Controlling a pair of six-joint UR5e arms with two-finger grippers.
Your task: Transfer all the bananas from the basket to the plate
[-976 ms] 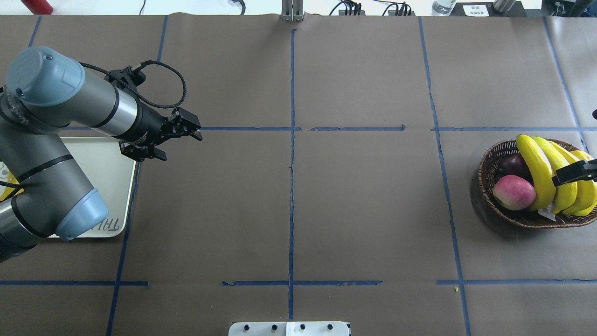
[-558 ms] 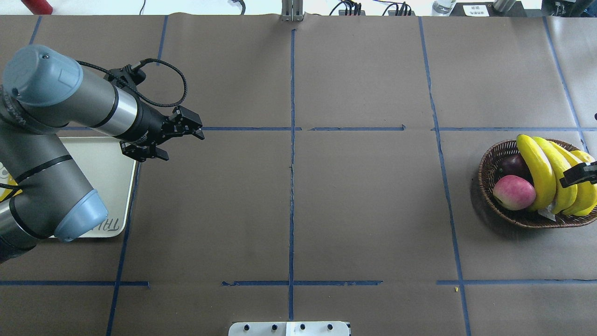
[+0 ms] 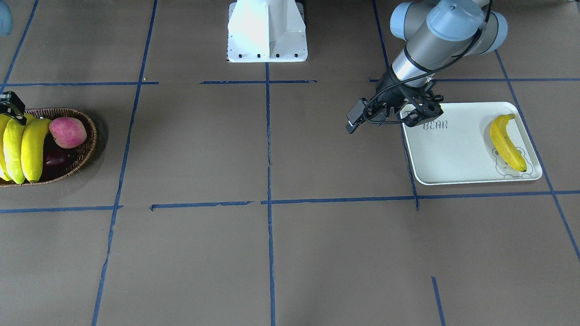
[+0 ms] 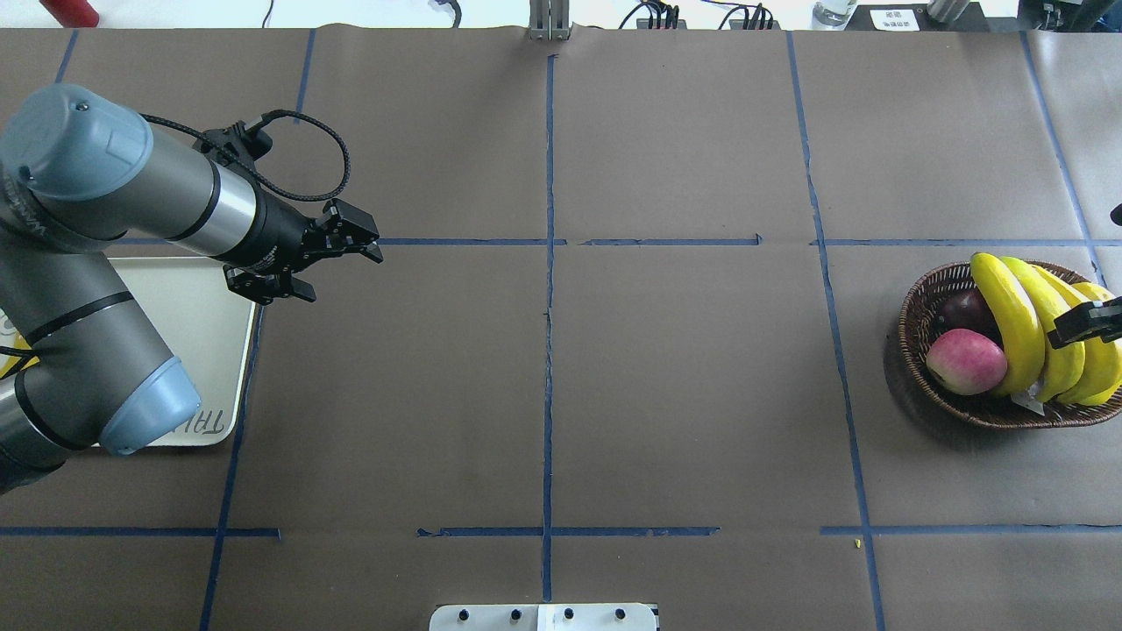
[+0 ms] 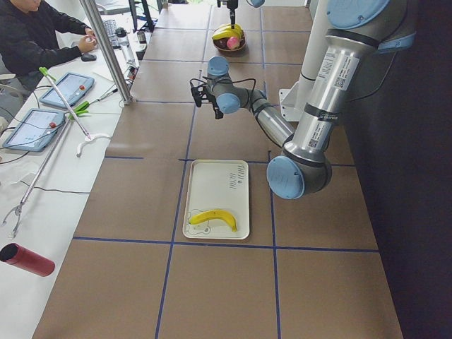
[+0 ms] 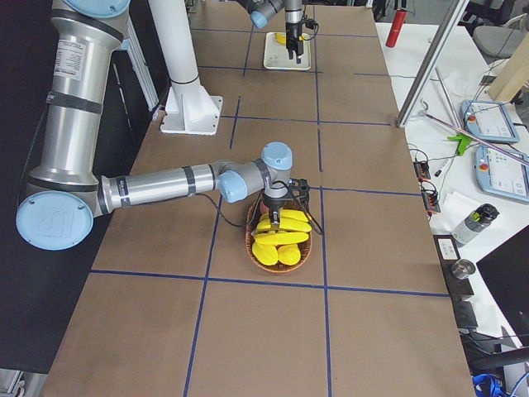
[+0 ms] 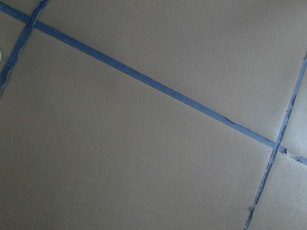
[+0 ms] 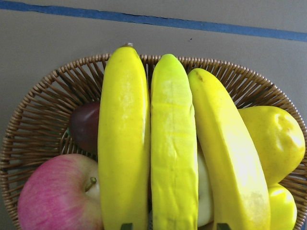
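Three yellow bananas [image 4: 1012,315] lie side by side in the brown wicker basket [image 4: 909,333] at the table's right end; they also show in the right wrist view [image 8: 172,143]. My right gripper [image 8: 173,226] hangs just above them, open and empty, with its fingertips either side of the middle banana. One of its fingers [image 4: 1087,322] shows at the overhead view's edge. A fourth banana [image 3: 507,142] lies on the pale plate [image 3: 453,149] printed with "BEAR". My left gripper [image 4: 342,273] is open and empty above the table beside the plate's inner edge.
A pink-red apple [image 4: 964,361], a dark fruit [image 4: 969,308] and a rounder yellow fruit [image 8: 273,139] share the basket. The white robot base [image 3: 267,31] stands at mid-table. An operator [image 5: 35,35] sits beyond the table's far side.
My right gripper's finger slid a little toward the right edge over the bananas, then back slightly. The bananas have not moved. My left arm has barely shifted.
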